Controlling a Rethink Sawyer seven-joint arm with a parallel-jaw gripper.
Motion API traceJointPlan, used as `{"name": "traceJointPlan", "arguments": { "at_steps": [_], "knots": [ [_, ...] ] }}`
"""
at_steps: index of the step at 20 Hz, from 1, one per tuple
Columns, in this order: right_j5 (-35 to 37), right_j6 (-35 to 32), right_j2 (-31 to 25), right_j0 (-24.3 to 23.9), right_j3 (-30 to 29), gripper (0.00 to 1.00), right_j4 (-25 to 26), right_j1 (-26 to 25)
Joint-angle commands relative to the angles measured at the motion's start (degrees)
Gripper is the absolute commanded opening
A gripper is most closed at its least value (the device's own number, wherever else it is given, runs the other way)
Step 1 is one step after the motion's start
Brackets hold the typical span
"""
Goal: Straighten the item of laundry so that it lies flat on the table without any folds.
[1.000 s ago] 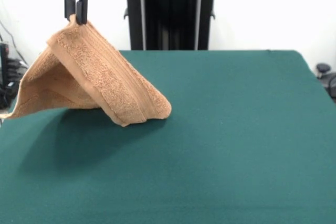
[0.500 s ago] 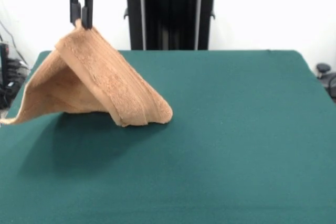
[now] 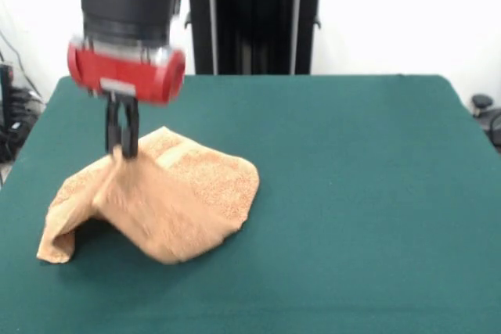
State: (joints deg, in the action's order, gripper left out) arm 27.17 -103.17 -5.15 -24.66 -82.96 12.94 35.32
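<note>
The orange-tan terry towel point(image 3: 184, 201) is bunched in a low tent on the left part of the dark green table point(image 3: 360, 193). My gripper point(image 3: 123, 149) hangs from the red and black arm and is shut on the towel's raised top edge, holding it a little above the table. The towel's left end droops down to the felt near the table's left edge. Its right part lies on the table in a rounded fold. The white tag is hidden.
The robot's black pedestal point(image 3: 254, 17) stands behind the table's far edge. The table's left edge point(image 3: 16, 170) runs close to the towel. Dark gear point(image 3: 485, 115) sits off the right side.
My gripper has come down and toward the camera with the towel in it. The tall tent has collapsed, and the towel now lies farther forward and lower on the table.
</note>
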Motion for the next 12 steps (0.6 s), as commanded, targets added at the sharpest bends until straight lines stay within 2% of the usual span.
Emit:
{"name": "traceJointPlan", "arguments": {
  "at_steps": [1, 12],
  "knots": [
    [-3.7, 4.2, -8.7, -0.7, -4.1, 0.0, 4.5, -12.2],
    [-5.7, 3.6, -11.3, -2.6, -1.3, 0.0, 6.6, -15.7]
  ]
}}
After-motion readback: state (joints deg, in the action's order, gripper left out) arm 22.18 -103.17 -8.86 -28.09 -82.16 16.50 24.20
